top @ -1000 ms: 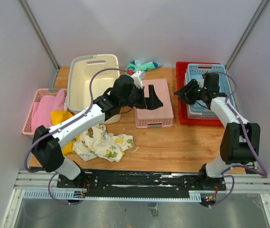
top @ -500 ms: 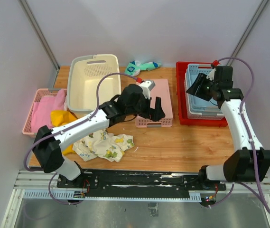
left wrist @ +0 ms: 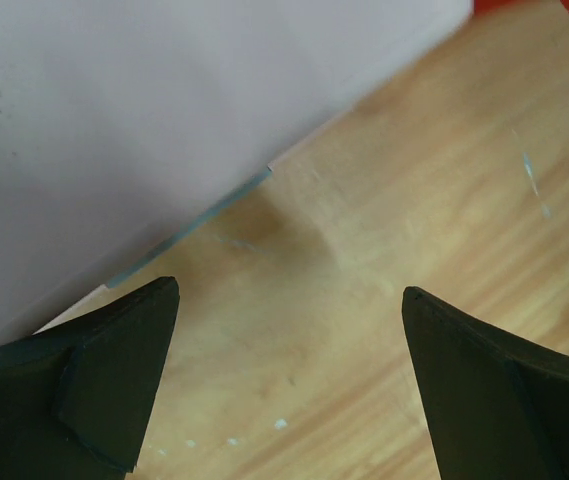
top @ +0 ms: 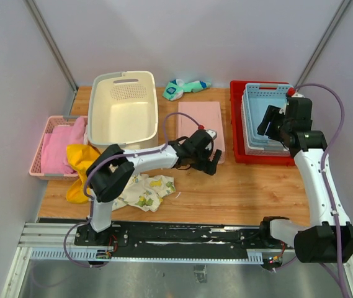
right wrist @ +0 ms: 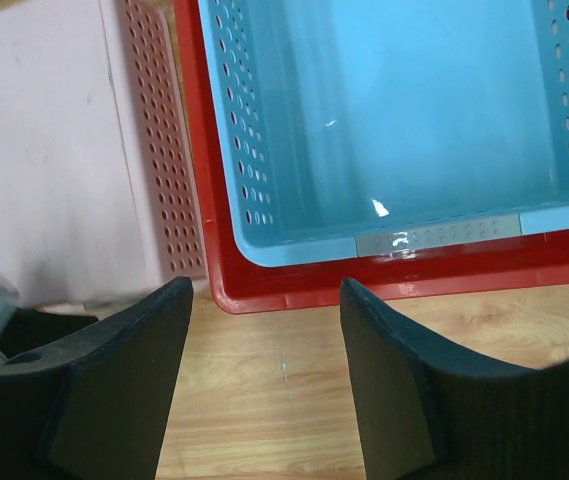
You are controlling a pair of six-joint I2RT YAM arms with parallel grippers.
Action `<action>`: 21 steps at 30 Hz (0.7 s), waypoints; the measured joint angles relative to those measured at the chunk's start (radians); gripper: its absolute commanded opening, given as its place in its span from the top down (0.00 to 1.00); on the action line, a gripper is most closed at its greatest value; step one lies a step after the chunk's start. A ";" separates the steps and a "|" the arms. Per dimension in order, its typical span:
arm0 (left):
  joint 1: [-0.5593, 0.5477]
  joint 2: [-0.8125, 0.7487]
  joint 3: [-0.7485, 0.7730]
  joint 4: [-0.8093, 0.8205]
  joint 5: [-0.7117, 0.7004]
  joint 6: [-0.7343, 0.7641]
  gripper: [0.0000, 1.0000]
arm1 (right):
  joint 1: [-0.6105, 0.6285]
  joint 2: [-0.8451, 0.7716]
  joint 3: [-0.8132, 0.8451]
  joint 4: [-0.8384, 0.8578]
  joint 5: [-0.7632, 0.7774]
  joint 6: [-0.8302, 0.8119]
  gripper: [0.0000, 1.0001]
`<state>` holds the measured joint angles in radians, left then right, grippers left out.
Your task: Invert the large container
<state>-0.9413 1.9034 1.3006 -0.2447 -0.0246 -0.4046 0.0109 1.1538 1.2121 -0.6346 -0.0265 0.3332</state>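
Note:
The large container (top: pixel 123 112) is a cream tub standing upright, open side up, at the back left of the table. Neither wrist view shows it. My left gripper (top: pixel 213 162) is open and empty, low over the wood just in front of an overturned pink basket (top: pixel 198 121), well right of the tub. In the left wrist view its fingers (left wrist: pixel 114 370) stand wide apart over bare wood. My right gripper (top: pixel 268 123) is open and empty above the blue basket (top: pixel 257 102). Its fingers (right wrist: pixel 114 390) frame the red tray's front rim (right wrist: pixel 364 285).
The blue basket (right wrist: pixel 394 110) sits in the red tray (top: pixel 236 124) at the back right. A pink lattice basket (top: pixel 40 149) with pink cloth is at the far left. A yellow cloth (top: pixel 80 155) and a patterned cloth (top: pixel 142 189) lie in front of the tub. A teal toy (top: pixel 185 87) lies at the back.
My left gripper has moved down to the table in front of the overturned pink basket. My right arm has drawn back to the right over the blue basket. The tub has not moved.

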 measured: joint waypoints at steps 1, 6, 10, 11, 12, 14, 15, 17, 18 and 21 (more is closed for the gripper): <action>0.017 0.023 0.021 -0.005 0.002 -0.004 0.02 | 0.000 -0.004 -0.008 0.004 0.005 -0.002 0.37; 0.134 0.108 0.168 0.002 0.010 -0.013 0.01 | 0.000 -0.005 -0.031 0.048 0.014 -0.005 0.37; 0.214 0.188 0.328 0.002 0.008 -0.015 0.01 | 0.000 0.061 -0.001 0.084 0.032 -0.011 0.40; 0.229 0.207 0.362 0.000 0.006 -0.015 0.01 | 0.002 0.105 0.030 0.081 0.031 -0.020 0.39; 0.237 0.217 0.380 -0.004 0.006 -0.015 0.01 | 0.005 0.158 0.068 0.082 0.030 -0.030 0.39; 0.251 0.233 0.406 -0.020 0.005 -0.015 0.01 | 0.016 0.250 0.127 0.082 0.029 -0.052 0.40; 0.255 0.236 0.409 -0.031 0.003 -0.015 0.01 | 0.025 0.296 0.151 0.081 0.029 -0.064 0.41; 0.259 0.235 0.409 -0.050 0.003 -0.014 0.01 | 0.047 0.369 0.182 0.075 0.028 -0.082 0.44; 0.259 0.231 0.406 -0.056 0.005 -0.014 0.01 | 0.053 0.393 0.190 0.071 0.029 -0.089 0.47; 0.258 0.176 0.352 -0.073 0.026 -0.015 0.01 | 0.068 0.464 0.211 0.052 0.038 -0.108 0.69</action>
<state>-0.6830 2.0792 1.6524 -0.3176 0.0013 -0.4194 0.0788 1.6176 1.4227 -0.5823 0.0116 0.2256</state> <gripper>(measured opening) 0.991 0.498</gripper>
